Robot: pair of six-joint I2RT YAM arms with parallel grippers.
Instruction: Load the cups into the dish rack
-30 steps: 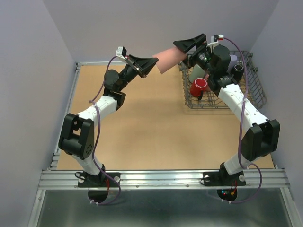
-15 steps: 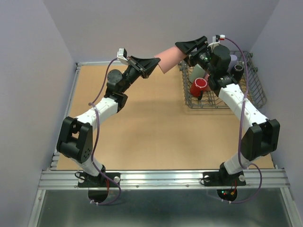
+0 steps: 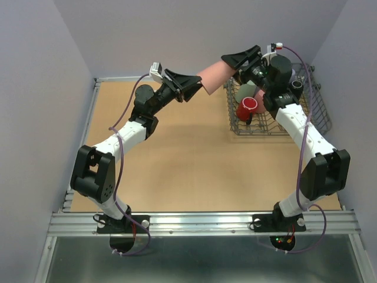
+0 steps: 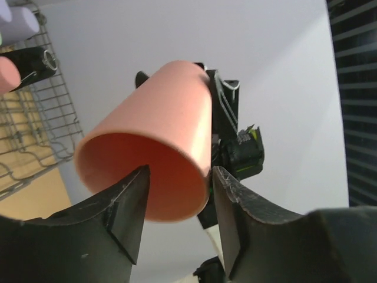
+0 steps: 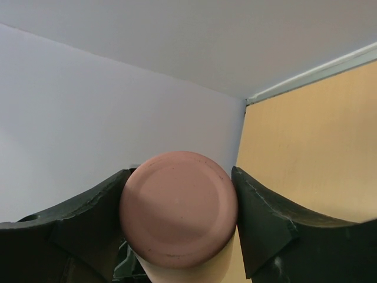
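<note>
A pink cup (image 3: pixel 215 75) hangs in the air left of the dish rack (image 3: pixel 318 115), between my two grippers. My right gripper (image 3: pixel 234 59) is shut on its base end; in the right wrist view the cup's round base (image 5: pixel 177 218) sits tight between both fingers (image 5: pixel 259 218). My left gripper (image 3: pixel 194 88) is at the cup's open rim (image 4: pixel 147 159) with its jaws open, one finger in front of the mouth and the other just outside the wall. In the rack lie a red cup (image 3: pixel 247 107), a pale green cup (image 3: pixel 246 92) and a black cup (image 3: pixel 296 85).
The wooden table (image 3: pixel 177 153) is walled at the back and both sides. The rack stands at the back right. The left wrist view shows a lavender cup (image 4: pixel 20 20) and another pink cup (image 4: pixel 6 73) by the rack's wires (image 4: pixel 41 124).
My right gripper has closed on the pink cup's base. My left gripper, shut on the rim before, has now opened. Both grippers and the cup have shifted slightly right.
</note>
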